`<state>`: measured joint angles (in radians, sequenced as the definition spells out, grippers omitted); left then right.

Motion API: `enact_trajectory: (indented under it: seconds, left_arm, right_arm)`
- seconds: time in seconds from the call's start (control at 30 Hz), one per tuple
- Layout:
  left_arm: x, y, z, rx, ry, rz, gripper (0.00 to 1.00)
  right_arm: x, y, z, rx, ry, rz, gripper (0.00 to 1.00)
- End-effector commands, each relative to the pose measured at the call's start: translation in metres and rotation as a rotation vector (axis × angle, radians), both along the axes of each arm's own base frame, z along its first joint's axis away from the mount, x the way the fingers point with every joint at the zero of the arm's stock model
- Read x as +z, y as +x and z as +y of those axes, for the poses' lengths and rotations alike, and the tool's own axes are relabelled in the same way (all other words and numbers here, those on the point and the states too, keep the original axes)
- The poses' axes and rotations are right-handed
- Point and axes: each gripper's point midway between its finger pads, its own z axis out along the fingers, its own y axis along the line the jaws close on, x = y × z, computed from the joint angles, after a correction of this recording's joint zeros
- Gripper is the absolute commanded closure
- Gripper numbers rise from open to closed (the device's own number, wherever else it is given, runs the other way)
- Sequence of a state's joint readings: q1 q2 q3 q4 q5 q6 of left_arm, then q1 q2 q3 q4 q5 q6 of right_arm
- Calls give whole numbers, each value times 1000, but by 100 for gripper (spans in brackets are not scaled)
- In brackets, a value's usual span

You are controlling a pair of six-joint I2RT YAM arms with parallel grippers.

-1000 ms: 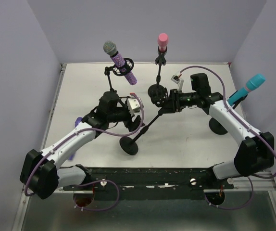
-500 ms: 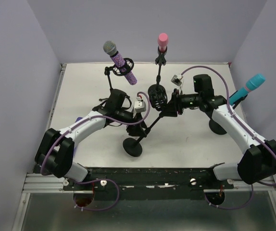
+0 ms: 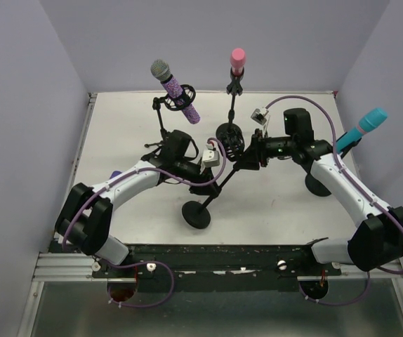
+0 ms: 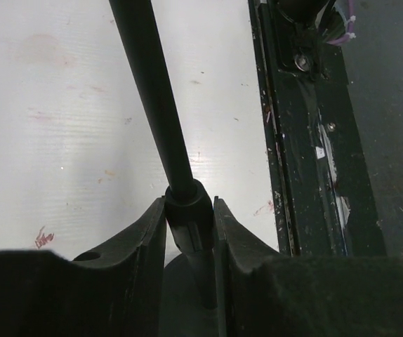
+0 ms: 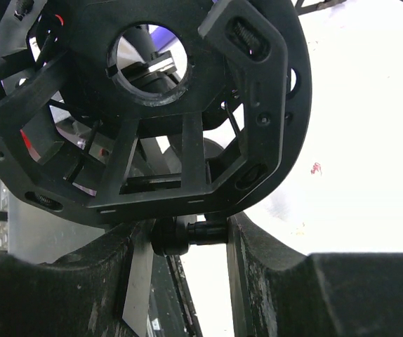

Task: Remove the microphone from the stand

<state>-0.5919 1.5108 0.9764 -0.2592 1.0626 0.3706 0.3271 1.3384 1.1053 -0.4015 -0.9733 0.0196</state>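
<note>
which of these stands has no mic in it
The leaning stand in the middle: its round black cradle is empty. The other three hold a purple microphone, a pink microphone and a teal microphone.

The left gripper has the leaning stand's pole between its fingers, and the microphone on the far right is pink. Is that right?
The far-right microphone is teal, not pink, as the top external view shows; the pink one stands at the back centre. The left gripper does have the leaning stand's pole between its fingers.
</note>
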Motion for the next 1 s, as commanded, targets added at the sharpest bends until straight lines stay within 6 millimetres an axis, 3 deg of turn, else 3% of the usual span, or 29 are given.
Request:
enact_trajectory:
  seconds: [0.0, 0.2, 0.3, 0.47, 0.63, 0.77, 0.87, 0.9, 0.97]
  left_arm:
    - [12, 1, 0, 36, 26, -112, 100]
    - [59, 32, 12, 328, 0, -449, 100]
    - [65, 46, 19, 445, 39, -629, 100]
    - [45, 73, 34, 645, 175, -799, 100]
    - [29, 90, 33, 702, 238, -934, 100]
    - [25, 101, 30, 740, 281, -924, 100]
    - [16, 91, 22, 665, 308, -827, 100]
    - [16, 85, 19, 629, 297, -782, 98]
    - [15, 62, 14, 512, 253, -633, 47]
  right_arm:
    - [0, 27, -3, -150, -22, 19, 99]
    - [-12, 25, 7, -155, -7, 263, 99]
    - [-19, 27, 9, -184, -5, 359, 99]
    - [-36, 30, 9, -253, -20, 476, 99]
    - [-49, 29, 10, -267, -30, 550, 99]
    - [-55, 31, 10, -278, -42, 580, 99]
    - [-52, 31, 11, -262, -30, 563, 99]
    - [-50, 30, 12, -248, -22, 553, 99]
    - [-42, 26, 13, -214, 0, 514, 99]
